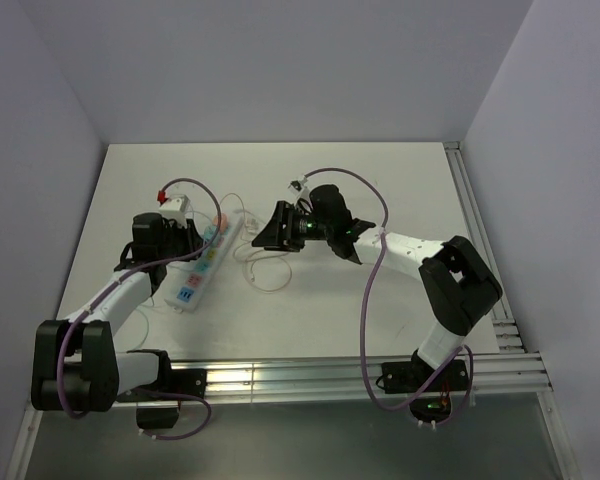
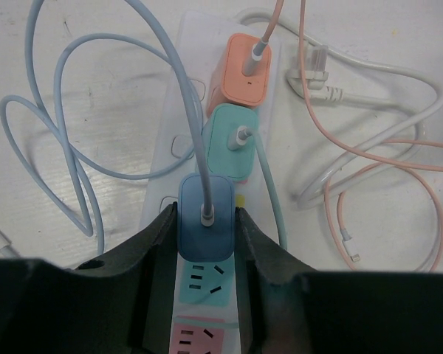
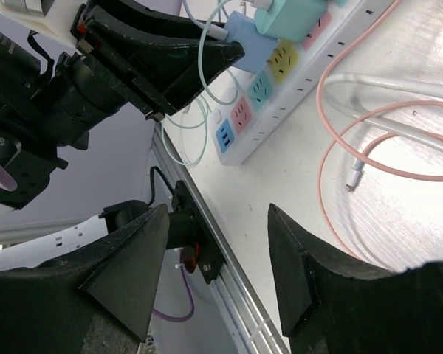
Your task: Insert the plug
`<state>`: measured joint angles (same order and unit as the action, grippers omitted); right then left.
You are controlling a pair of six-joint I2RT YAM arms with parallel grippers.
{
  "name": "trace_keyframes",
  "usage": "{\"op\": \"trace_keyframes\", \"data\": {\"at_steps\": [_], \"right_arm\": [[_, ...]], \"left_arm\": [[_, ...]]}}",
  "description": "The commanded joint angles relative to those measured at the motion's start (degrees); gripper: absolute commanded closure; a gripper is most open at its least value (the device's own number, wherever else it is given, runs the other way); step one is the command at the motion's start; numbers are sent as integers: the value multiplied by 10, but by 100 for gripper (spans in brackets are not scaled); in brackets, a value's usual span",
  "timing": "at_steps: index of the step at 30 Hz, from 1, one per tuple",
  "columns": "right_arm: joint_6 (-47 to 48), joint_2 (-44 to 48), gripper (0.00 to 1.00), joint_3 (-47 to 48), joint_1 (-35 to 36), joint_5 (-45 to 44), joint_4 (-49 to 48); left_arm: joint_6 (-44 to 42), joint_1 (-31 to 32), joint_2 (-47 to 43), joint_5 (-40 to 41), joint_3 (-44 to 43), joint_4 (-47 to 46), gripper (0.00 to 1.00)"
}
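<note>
A white power strip (image 1: 193,281) with coloured sockets lies at the left of the table. An orange plug (image 2: 244,70) and a green plug (image 2: 235,141) stand in it. My left gripper (image 2: 207,214) is shut on a blue plug (image 2: 206,225), with one finger against each side. The plug is just above the strip, near the yellow socket (image 3: 284,53), beside the green plug. It is not seated. The teal socket (image 2: 199,280) and pink socket (image 2: 196,339) below it are bare. My right gripper (image 3: 218,214) is open and empty, right of the strip and above the table (image 1: 270,230).
A light-blue cable (image 2: 66,140) loops on the table left of the strip. A pink cable (image 2: 384,169) and a white cable with a two-pin plug (image 2: 314,70) lie to its right. A metal rail (image 3: 207,243) runs along the table's near edge.
</note>
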<state>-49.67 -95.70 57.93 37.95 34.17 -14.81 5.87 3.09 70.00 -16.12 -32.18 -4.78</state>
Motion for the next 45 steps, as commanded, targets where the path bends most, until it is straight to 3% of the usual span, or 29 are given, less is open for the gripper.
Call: {"op": "trace_keyframes", "data": {"at_steps": [1,20,45], "right_arm": [[3,23,37,-4,-5,14,-35],[-7,16,38,-10,-8,17,-47],[-9,9,38,-4,-7,15,-44]], "left_arm": [[12,2,-13,1,10,-30,100],[47,1,-12,24,19,-41,100],[56,-16,6,-24,9,-49,100]]}}
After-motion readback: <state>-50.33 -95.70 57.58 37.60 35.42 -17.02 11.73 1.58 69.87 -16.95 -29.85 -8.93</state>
